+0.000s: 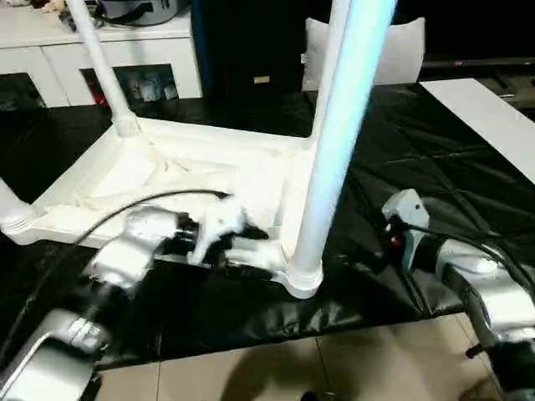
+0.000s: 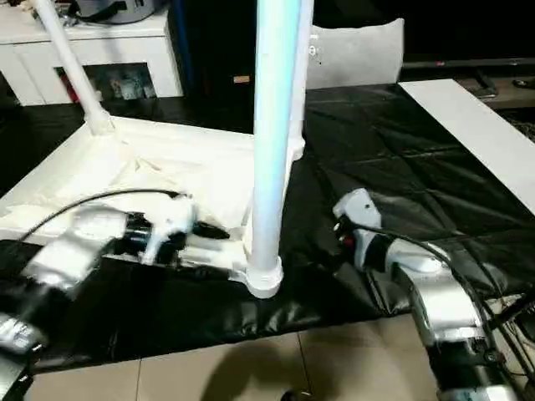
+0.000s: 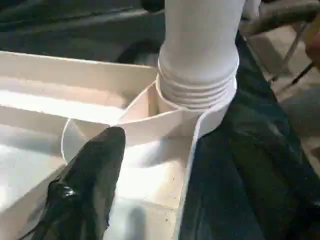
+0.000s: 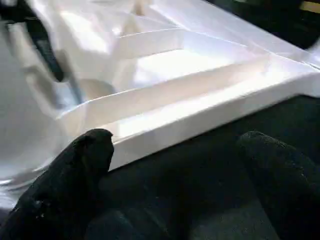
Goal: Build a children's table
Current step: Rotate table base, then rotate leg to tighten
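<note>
Black-covered work surface carries the whole job, with a white cabinet behind it at the far left.

Tabletop lies upside down on the cover, ribbed underside up, near corner close to the front edge of the surface. Near leg stands in the near-right corner socket; the left wrist view shows its threaded end sitting in the socket collar, threads partly exposed, so I'd judge it not fully screwed home. Far-left leg is up in its socket and leans. Another leg is in the near-left corner, at the picture's edge. Fourth corner is hidden behind the near leg; can't tell whether it's fitted.

Left gripper straddles the tray's front rim, just beside the near socket. One black finger shows over the ribs, holding nothing visible; can't tell whether the jaws are open or closing.

Right gripper is off the tabletop over the black cover, just beside the long side rim, fingers spread wide, empty.

Status as I read it: at least three legs in. Left to do: seat the near leg, confirm the fourth, flip the table upright.
</note>
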